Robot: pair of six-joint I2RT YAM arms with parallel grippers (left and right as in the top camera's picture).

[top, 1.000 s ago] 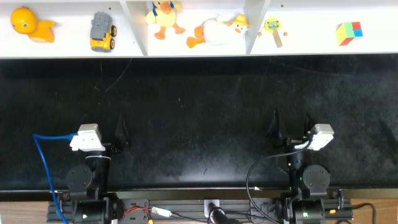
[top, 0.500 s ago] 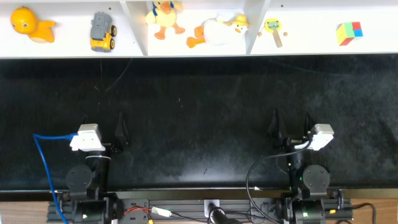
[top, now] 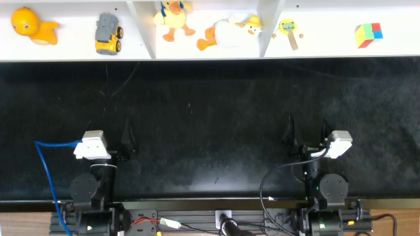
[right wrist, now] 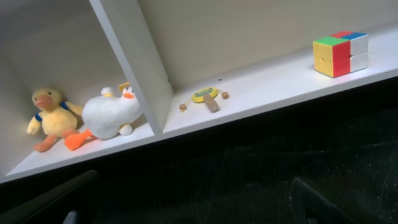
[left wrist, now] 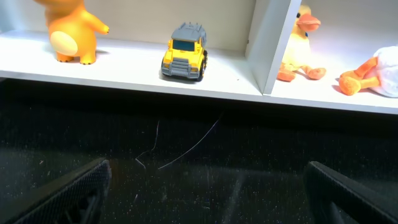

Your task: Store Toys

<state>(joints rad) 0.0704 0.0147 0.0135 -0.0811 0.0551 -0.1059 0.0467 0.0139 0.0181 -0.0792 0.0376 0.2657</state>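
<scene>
Black matting covers the bench (top: pixel 210 111) in the top view, and along its far edge runs a white shelf (top: pixel 197 54) split into three compartments. Every toy sits in that shelf: an orange duck (top: pixel 33 25) and a yellow truck (top: pixel 107 34) in the left one, a plush duckling (top: pixel 173 18) and a white plush goose (top: pixel 230 33) in the middle, and a small wooden toy (top: pixel 289 29) and a colour cube (top: pixel 368 34) at the right. Both arms sit near their bases at the bench's near edge, well apart from the shelf. The left jaws and the right jaws are each spread wide and grasp nothing, which I read as a resting pose rather than an approach. From the left wrist view, the released fingers frame dark matting, and beyond it the truck stands upright facing the camera, with the orange duck beside it and the duckling past the divider. All of them are far from the jaws. From the right wrist view the same holds, fingers parted over the mat. The cube and the wooden toy share one compartment, well apart from each other, while the goose lies close to the duckling next door. Judging by this layout the storing looks finished — each toy rests well inside the shelf's front edge, so none seems likely to slip off.
</scene>
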